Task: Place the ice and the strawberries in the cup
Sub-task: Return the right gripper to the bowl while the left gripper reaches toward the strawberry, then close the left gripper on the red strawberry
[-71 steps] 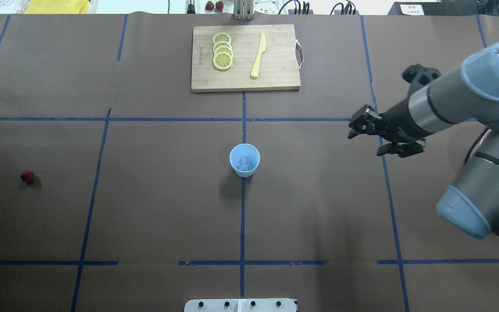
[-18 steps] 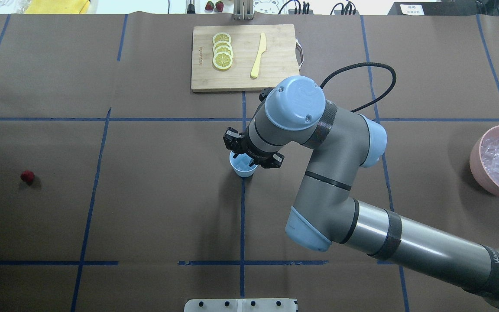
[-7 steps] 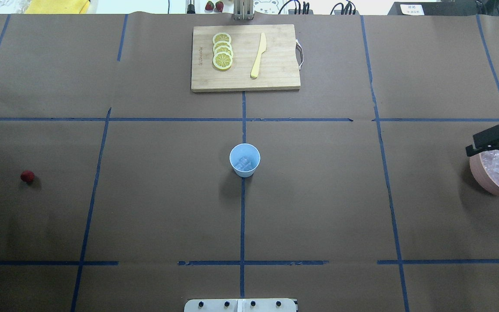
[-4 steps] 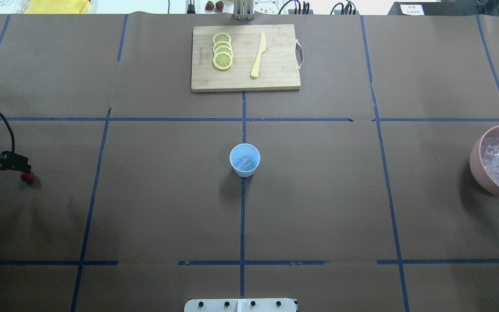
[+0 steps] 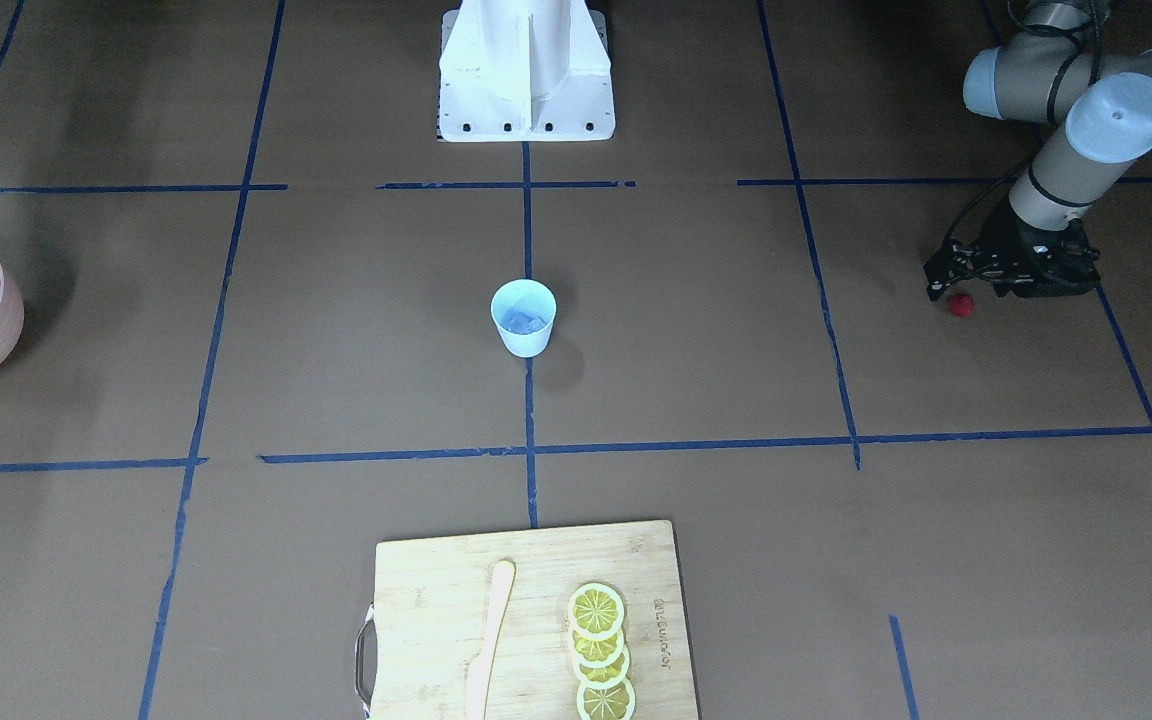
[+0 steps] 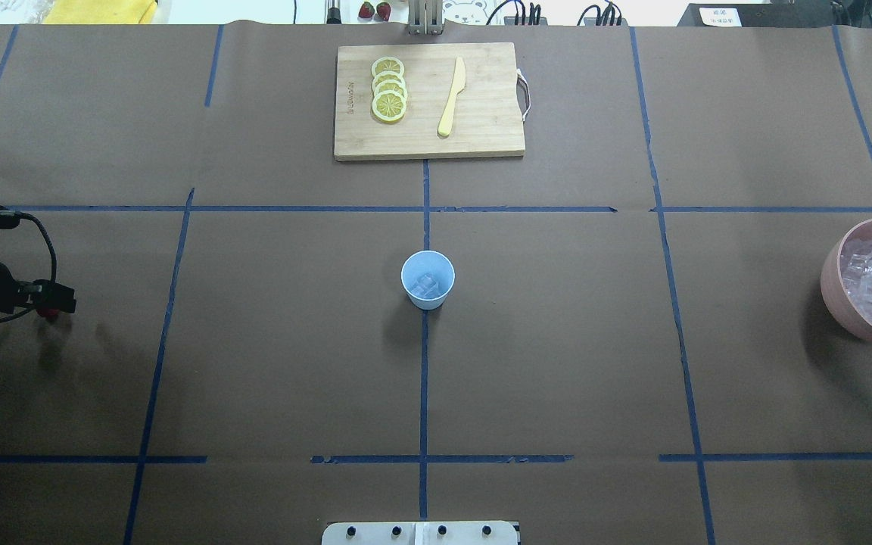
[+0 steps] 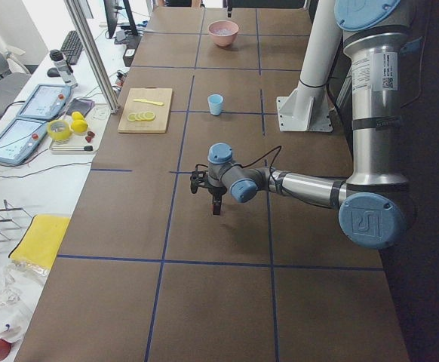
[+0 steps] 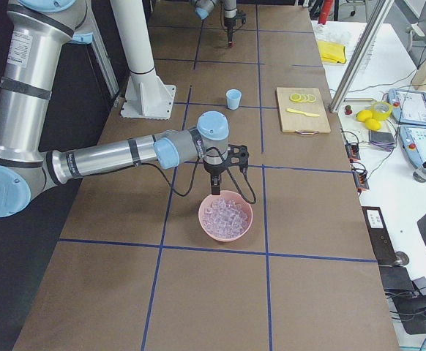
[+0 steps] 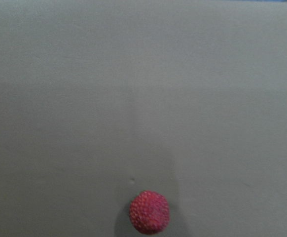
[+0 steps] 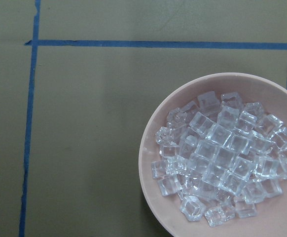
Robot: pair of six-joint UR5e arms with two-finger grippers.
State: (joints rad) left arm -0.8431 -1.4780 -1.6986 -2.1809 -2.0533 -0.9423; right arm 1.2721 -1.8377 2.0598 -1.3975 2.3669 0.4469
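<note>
Robotics lab, not kitchen. Long table wrapped in brown paper (image 6: 254, 363) was marked off by blue tape grid lines (image 6: 424, 378). White metal robot pedestal (image 5: 526, 70) stood bolted at table's robot-side edge. Grey-and-blue jointed robot arm (image 7: 302, 187) reached over it. Touchscreen teach pendants (image 7: 42, 100) and black keyboard (image 7: 72, 45) lay on white side bench (image 7: 23, 181) past table's opposite edge. Aluminium frame post (image 7: 93, 53) rose there.

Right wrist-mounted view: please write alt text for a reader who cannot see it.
A pink bowl filled with clear ice cubes sits at the lower right, seen from above. It rests on a brown table crossed by blue tape lines.

Overhead and front views opposed, both showing cup (image 6: 428, 280), wrist cameras close, looking down
</note>
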